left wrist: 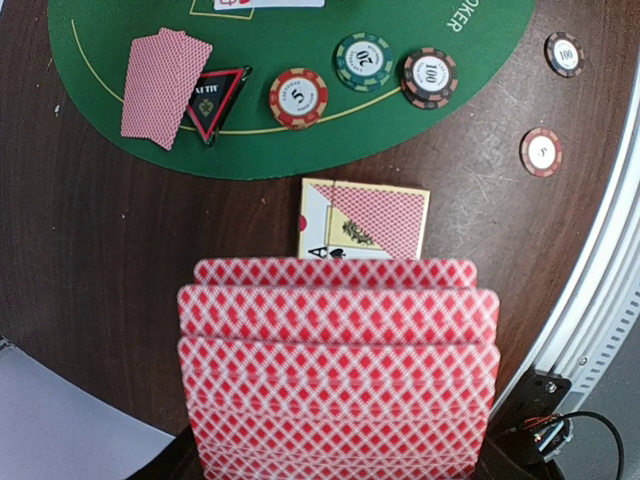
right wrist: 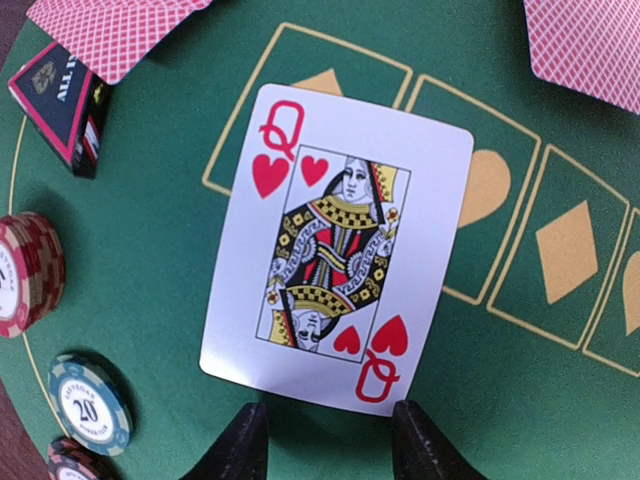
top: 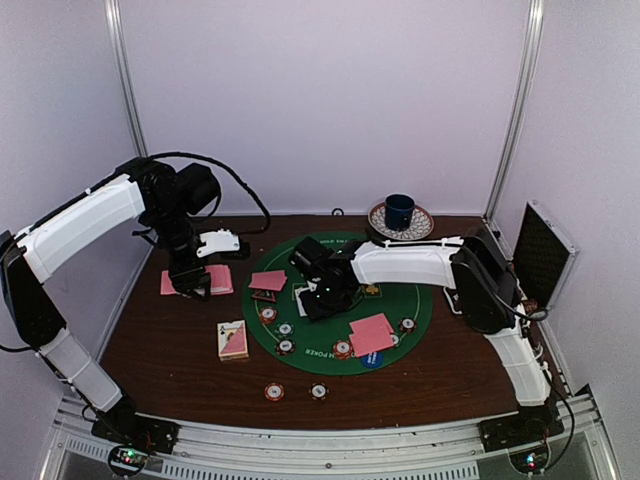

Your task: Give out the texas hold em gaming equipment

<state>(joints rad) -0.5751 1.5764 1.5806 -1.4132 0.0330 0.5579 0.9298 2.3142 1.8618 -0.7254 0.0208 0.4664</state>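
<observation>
Green felt mat [right wrist: 500,400] on a brown table [top: 180,370]: your queen of hearts [right wrist: 335,245] lies face up over a printed card outline, its long axis running away from the right gripper [right wrist: 328,445] and leaning slightly right. That gripper's fingers stand parted by the card's near short edge, holding nothing. Off the felt, your left gripper [top: 188,283] is clamped on a fanned pink-backed deck [left wrist: 338,370].

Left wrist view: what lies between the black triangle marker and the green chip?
An orange-red chip marked 5 lies flat between the triangle marker and the green chip, clear in the left wrist view.
</observation>
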